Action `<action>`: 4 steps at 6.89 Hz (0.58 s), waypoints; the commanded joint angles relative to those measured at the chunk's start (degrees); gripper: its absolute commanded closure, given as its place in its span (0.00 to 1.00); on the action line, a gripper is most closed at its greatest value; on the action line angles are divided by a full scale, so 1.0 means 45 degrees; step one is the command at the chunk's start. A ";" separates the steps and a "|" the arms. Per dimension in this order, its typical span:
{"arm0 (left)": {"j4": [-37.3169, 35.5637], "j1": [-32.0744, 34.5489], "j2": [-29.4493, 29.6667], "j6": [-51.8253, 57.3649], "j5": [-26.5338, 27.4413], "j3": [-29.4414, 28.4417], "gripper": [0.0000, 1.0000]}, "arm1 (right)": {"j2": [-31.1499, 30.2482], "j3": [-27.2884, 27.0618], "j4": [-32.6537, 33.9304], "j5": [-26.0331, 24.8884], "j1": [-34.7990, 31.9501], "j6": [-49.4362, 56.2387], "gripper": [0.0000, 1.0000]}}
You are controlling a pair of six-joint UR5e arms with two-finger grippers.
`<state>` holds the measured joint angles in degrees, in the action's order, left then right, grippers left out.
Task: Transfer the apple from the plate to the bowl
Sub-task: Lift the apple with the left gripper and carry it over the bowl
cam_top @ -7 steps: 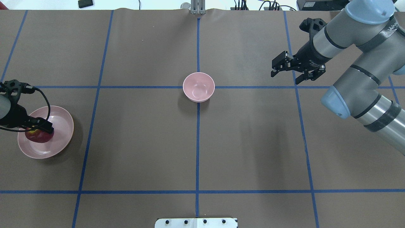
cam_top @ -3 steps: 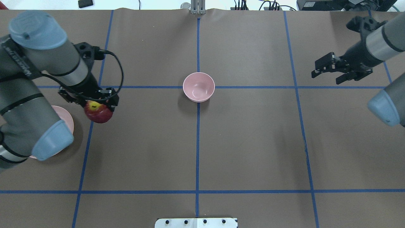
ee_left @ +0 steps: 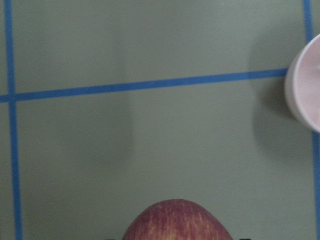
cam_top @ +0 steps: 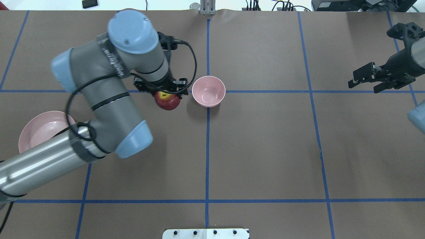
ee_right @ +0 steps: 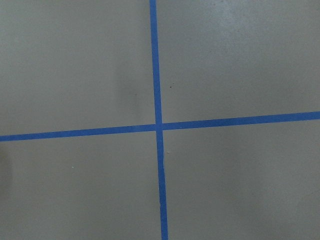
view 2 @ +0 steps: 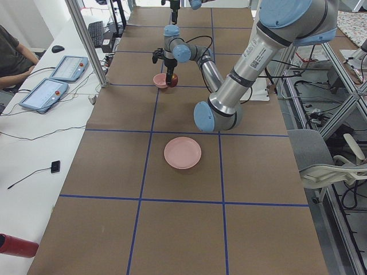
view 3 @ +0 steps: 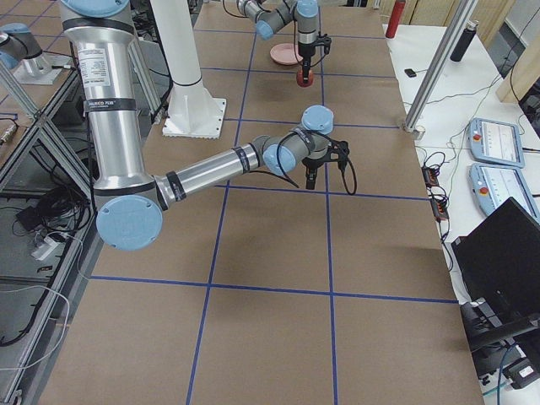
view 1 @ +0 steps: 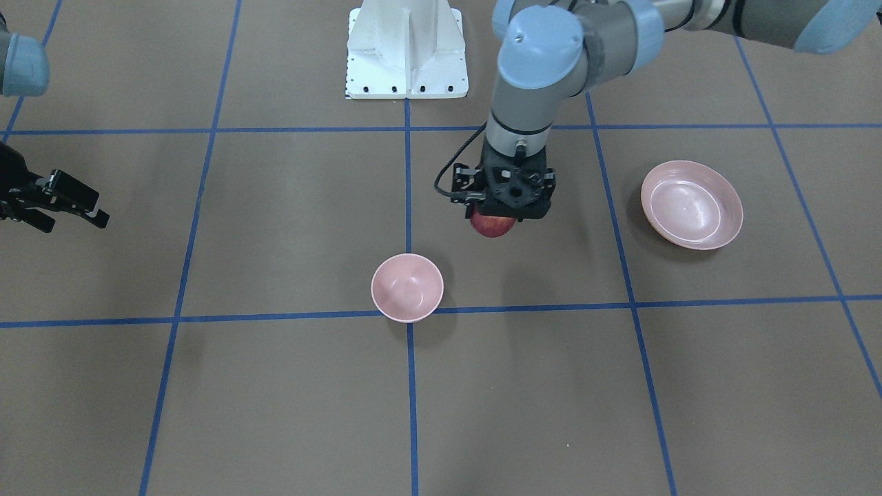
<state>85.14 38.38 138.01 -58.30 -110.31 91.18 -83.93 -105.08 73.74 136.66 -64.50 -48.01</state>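
My left gripper (cam_top: 167, 96) is shut on the dark-red apple (cam_top: 167, 100) and holds it above the table, just left of the small deep pink bowl (cam_top: 208, 91). The apple has a yellow patch at its stem. The front view shows the apple (view 1: 492, 224) under the left gripper (view 1: 501, 210), apart from the bowl (view 1: 406, 287). In the left wrist view the apple (ee_left: 177, 222) is at the bottom edge and the bowl's rim (ee_left: 306, 90) at the right edge. The wide pink plate (cam_top: 36, 131) lies empty at the far left, partly hidden by my left arm. My right gripper (cam_top: 364, 85) is open and empty at the far right.
The brown table cover carries a grid of blue tape lines (cam_top: 207, 149). A white base plate (view 1: 406, 52) stands at the robot's side of the table. The right wrist view shows only a tape crossing (ee_right: 158, 125).
My left gripper has lifted the apple off the plate and carried it right, up to the bowl's left side. My right arm has drawn back to the right.
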 commanded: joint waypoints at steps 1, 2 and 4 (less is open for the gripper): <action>0.0768 -0.0149 0.2780 -0.0267 0.0802 -0.3377 1.00 | -0.0039 0.0031 -0.0001 -0.0096 0.0035 0.0043 0.00; 0.1097 -0.0246 0.2904 -0.0596 0.0803 -0.4005 1.00 | -0.0020 0.0012 -0.0001 -0.0096 0.0035 0.0043 0.00; 0.2949 -0.0617 0.2847 -0.2137 0.0725 -0.4888 1.00 | 0.0019 0.0031 -0.0001 -0.0115 0.0055 0.0024 0.00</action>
<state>94.30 36.39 150.71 -64.65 -106.83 71.38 -83.95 -104.97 73.74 136.18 -64.31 -47.83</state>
